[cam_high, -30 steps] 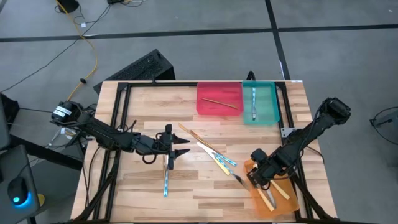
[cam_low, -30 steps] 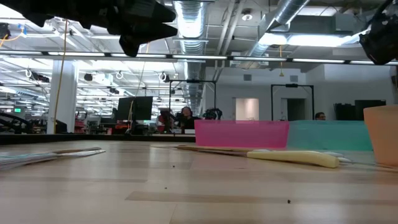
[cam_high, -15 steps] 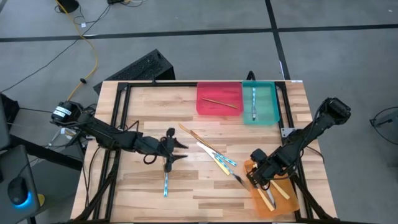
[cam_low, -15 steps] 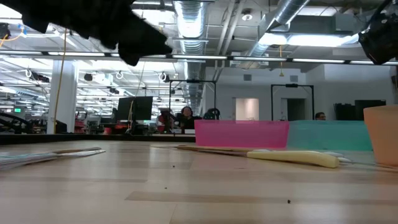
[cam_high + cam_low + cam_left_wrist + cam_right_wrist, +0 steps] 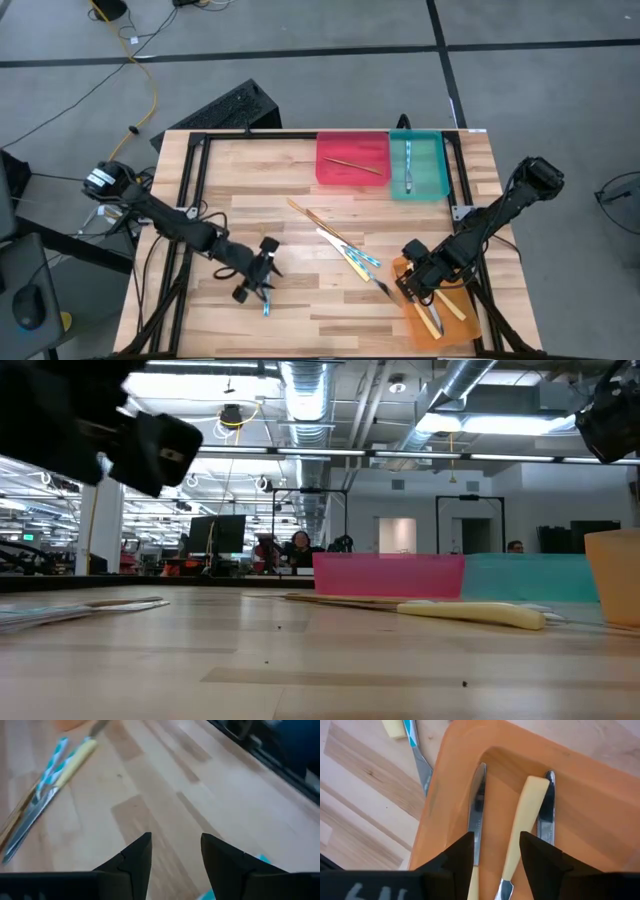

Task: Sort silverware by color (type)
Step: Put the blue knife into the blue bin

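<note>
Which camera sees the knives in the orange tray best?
The right wrist view: three knives, two showing yellow handles, fill the orange tray close up. The high view shows them small; the low view shows only the tray's wall; the left wrist view shows none.

Left arm extends from the table's nine o'clock edge toward six o'clock, wrist low over the surface. Left gripper points toward five o'clock, fingers parted, nothing between them. Right arm reaches in from three o'clock, elbow bent. Right gripper angled downward, fingers parted, empty.
</note>
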You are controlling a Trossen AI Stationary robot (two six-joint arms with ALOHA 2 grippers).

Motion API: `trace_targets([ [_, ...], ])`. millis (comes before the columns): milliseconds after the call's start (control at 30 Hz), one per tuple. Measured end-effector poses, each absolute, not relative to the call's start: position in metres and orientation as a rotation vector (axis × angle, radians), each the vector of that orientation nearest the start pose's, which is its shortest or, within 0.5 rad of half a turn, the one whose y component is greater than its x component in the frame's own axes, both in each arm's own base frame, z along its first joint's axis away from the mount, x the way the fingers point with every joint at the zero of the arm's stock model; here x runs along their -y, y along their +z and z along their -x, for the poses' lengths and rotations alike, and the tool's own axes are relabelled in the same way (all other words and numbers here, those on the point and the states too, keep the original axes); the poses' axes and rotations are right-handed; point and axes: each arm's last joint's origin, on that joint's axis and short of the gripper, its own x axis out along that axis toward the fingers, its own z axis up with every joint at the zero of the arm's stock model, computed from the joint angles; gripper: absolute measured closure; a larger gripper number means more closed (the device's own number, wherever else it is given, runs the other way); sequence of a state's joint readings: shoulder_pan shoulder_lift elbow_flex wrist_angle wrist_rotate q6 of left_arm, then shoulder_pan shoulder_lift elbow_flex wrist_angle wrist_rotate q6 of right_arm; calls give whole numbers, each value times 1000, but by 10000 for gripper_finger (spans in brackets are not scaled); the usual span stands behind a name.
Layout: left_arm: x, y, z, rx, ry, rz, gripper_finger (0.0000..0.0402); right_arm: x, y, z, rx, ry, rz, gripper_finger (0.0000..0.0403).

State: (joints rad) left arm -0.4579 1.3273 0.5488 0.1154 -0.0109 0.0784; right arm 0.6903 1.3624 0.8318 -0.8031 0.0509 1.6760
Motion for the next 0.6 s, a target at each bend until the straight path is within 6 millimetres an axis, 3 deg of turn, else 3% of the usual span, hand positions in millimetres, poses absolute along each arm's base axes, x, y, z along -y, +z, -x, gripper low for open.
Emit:
trace_targets([
  [367, 132, 164, -205, -618, -696, -574, 247, -147, 196, -180, -1269, -574, -931, 224],
  [600, 130, 164, -205, -618, -686, -617, 247, -147, 196, -180, -1270, -574, -931, 224],
])
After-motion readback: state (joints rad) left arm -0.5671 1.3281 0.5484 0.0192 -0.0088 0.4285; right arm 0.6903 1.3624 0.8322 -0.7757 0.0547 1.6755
